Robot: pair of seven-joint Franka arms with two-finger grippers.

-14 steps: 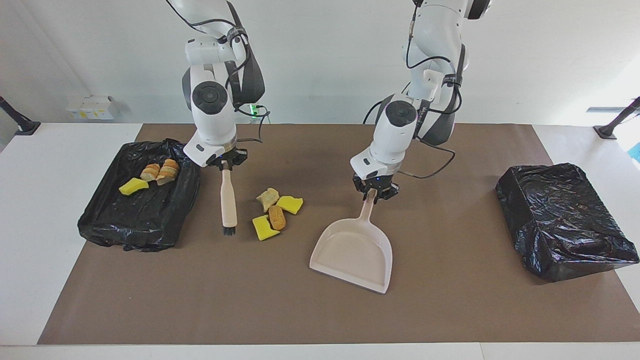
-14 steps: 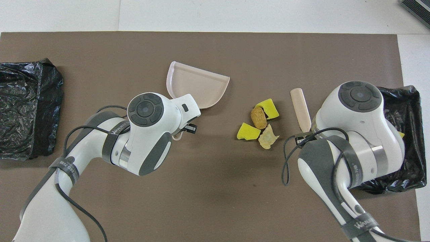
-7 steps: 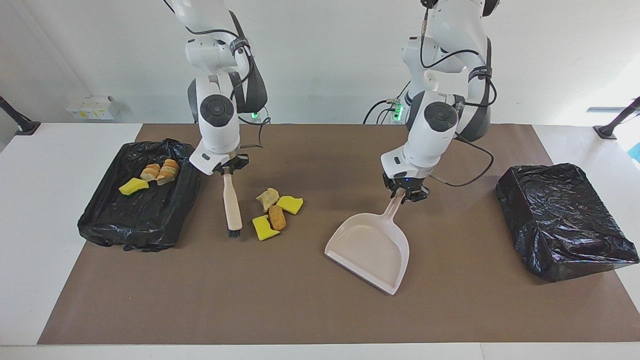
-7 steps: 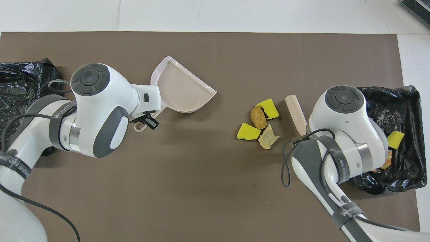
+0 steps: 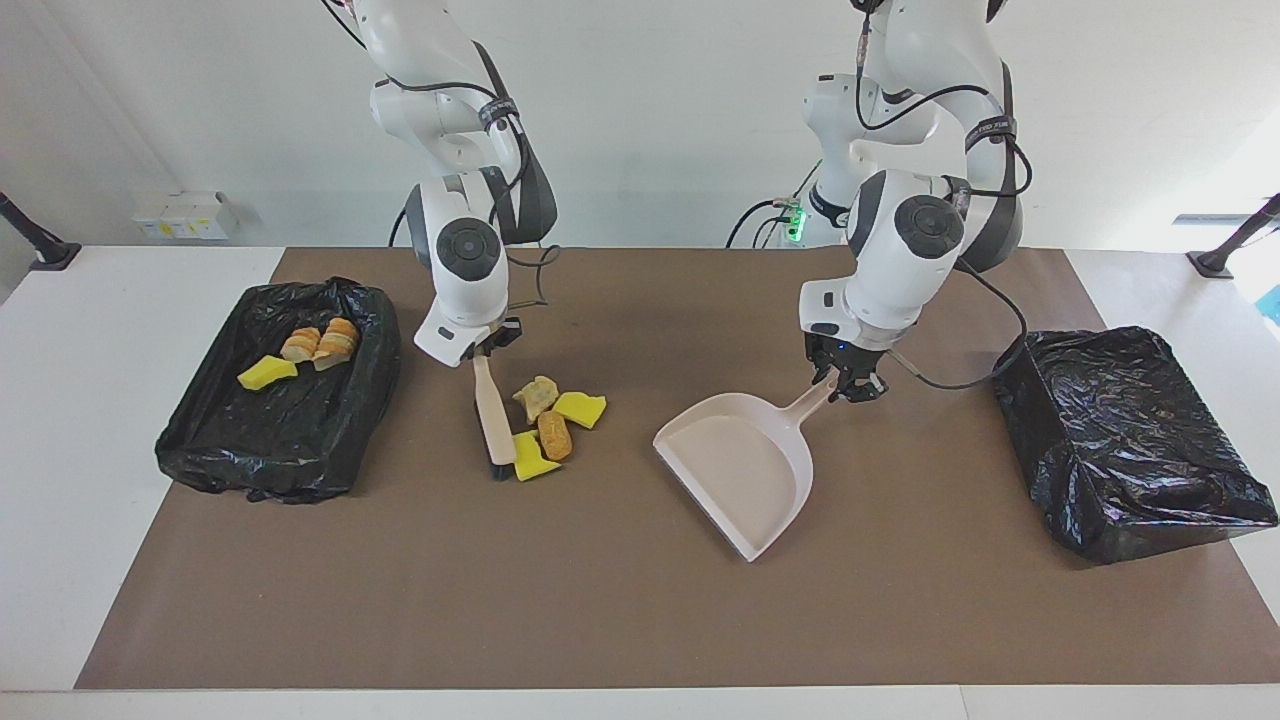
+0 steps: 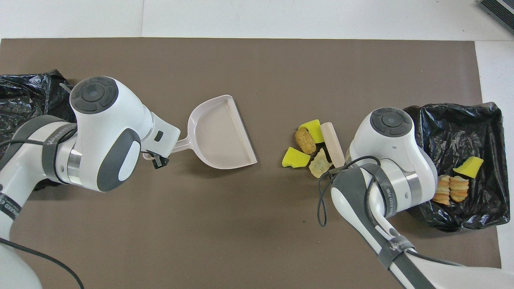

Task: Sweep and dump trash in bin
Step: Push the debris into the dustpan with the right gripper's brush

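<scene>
The right gripper (image 5: 487, 347) is clamped on the brush (image 5: 494, 415) handle, bristle end down on the mat, touching the loose trash pile (image 5: 550, 425) mid-table; the left gripper (image 5: 843, 383) is clamped on the dustpan (image 5: 740, 465) handle, pan mouth facing the pile, well apart from it. Three further trash pieces (image 5: 300, 352) lie in the bin (image 5: 280, 440) at the right arm's end; a second black-lined bin (image 5: 1130, 440) sits at the left arm's end.

You have four pieces of trash (image 5: 548, 425) mid-counter, the brush (image 5: 494, 414) touching them on the right arm's side, the dustpan (image 5: 737, 467) apart toward the left arm's end. A bin (image 5: 280, 440) sits at each end; the right arm's holds three pieces.
</scene>
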